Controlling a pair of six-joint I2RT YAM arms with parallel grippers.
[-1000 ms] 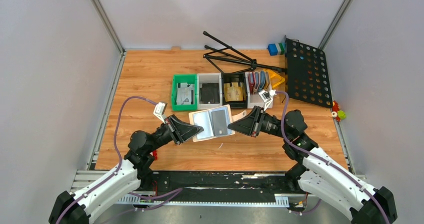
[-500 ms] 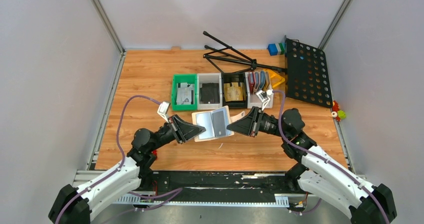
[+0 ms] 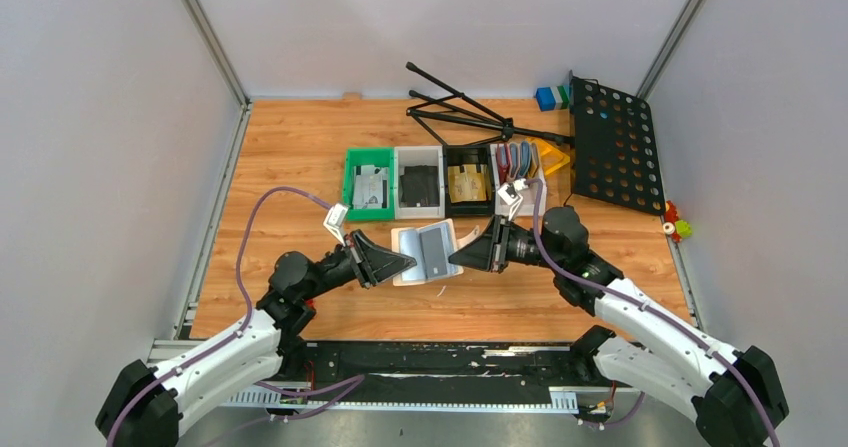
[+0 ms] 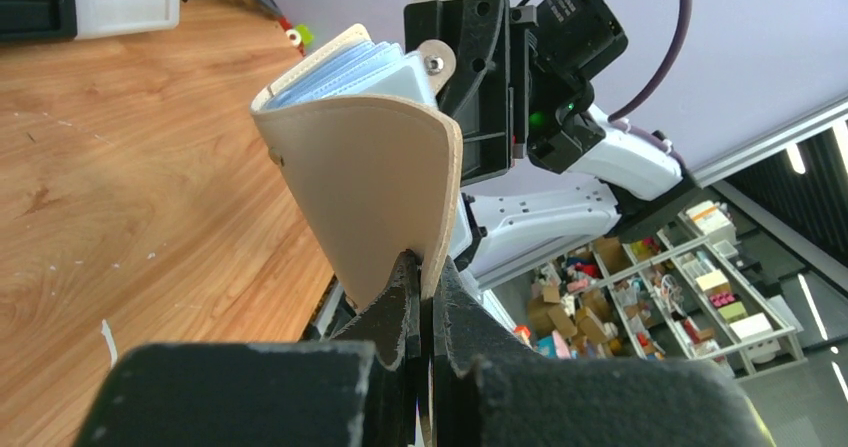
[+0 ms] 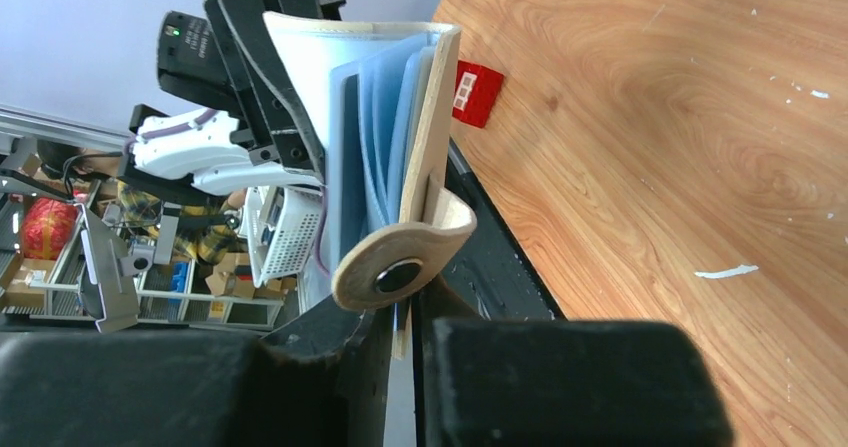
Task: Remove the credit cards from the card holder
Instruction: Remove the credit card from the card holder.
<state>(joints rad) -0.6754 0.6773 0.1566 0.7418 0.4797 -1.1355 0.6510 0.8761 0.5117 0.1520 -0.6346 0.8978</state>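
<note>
The card holder (image 3: 428, 251) hangs above the table's middle, half folded, with pale blue pockets inside a tan cover. A dark credit card (image 3: 437, 250) shows in its right half. My left gripper (image 3: 408, 261) is shut on the left cover's edge (image 4: 427, 287). My right gripper (image 3: 455, 257) is shut on the right cover's edge beside the round snap tab (image 5: 400, 267). In the right wrist view the card holder (image 5: 425, 117) stands on edge, its blue sleeves fanned, and my right gripper (image 5: 405, 317) pinches it from below. Any other credit cards are hidden.
Behind the card holder stands a row of bins: a green bin (image 3: 369, 185), a white bin (image 3: 419, 182), a black bin (image 3: 469, 180) and one with upright wallets (image 3: 517, 165). A folded black stand (image 3: 470, 112) and a perforated black panel (image 3: 615, 147) lie at the back right.
Both grippers have drawn closer together, and the card holder between them has folded from nearly flat to a narrower, half-closed shape. Both grips have held.
</note>
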